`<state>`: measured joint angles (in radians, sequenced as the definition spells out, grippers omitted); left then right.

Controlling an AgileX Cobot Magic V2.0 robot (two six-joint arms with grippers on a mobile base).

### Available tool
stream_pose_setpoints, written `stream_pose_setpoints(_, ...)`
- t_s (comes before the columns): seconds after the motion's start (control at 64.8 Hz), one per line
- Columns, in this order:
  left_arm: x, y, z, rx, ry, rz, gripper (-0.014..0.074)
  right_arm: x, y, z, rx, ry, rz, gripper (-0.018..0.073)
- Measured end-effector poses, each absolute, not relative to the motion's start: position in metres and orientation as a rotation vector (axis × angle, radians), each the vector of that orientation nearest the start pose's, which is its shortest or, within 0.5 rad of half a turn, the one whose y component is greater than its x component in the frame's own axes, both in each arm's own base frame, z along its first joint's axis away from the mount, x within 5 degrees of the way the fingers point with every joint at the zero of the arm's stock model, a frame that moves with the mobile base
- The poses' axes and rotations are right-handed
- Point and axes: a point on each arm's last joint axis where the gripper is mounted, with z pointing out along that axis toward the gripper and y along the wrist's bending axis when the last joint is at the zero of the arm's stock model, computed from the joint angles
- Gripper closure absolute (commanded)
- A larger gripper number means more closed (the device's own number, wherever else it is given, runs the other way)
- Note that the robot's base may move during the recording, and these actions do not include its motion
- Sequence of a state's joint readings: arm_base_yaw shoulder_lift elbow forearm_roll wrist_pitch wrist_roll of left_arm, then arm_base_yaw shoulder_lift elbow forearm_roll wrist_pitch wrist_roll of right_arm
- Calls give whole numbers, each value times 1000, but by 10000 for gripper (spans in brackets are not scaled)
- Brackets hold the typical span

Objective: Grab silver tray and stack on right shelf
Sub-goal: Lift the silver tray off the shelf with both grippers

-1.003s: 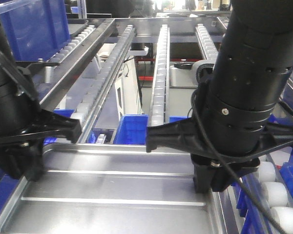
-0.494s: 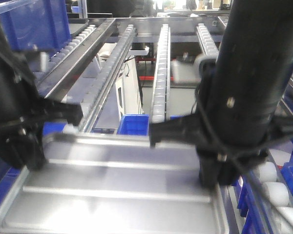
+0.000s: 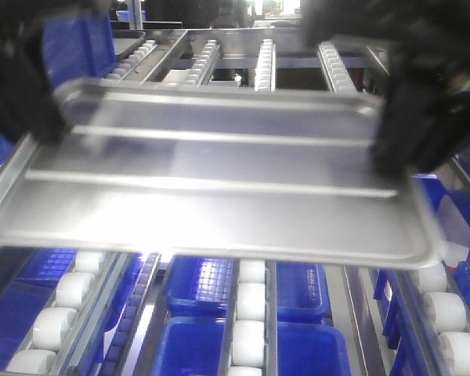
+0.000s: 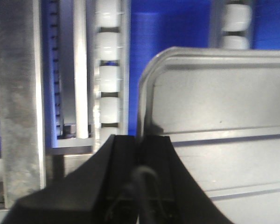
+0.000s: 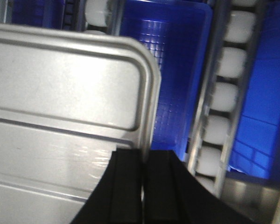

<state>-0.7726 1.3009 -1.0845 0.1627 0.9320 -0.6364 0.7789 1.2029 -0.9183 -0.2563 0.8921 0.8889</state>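
Above white rollers [image 3: 251, 301], blurred left fingers [image 4: 123, 158] and right fingers [image 5: 128, 172] clamp the silver tray [image 3: 219, 172]

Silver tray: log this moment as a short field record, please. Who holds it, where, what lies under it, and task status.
tray: shiny, two lengthwise ridges, nothing on it
left gripper: shut on the tray's left rim
right gripper: shut on the tray's right rim
support: the two grippers only; held above the roller rails
below: blue bins under the rails
image quality: front view blurred, wrist views clearer
status: grabbed, not yet set down
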Motion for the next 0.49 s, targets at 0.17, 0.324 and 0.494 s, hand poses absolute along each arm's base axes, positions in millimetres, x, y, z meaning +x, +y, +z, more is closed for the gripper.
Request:
stream_pose_setpoints(0.17,180,-188,332,297,2569,-267,689,160,136,306,-4,2637,253,503)
stream_pose_setpoints(0.324,180,-193,326,290,2592,-235,689,159,136,306,-5,2641,249,503)
stream_pose_setpoints(0.494,182,-195,321,288,2609,-214,689,159,136,306,-8,2642,246,503)
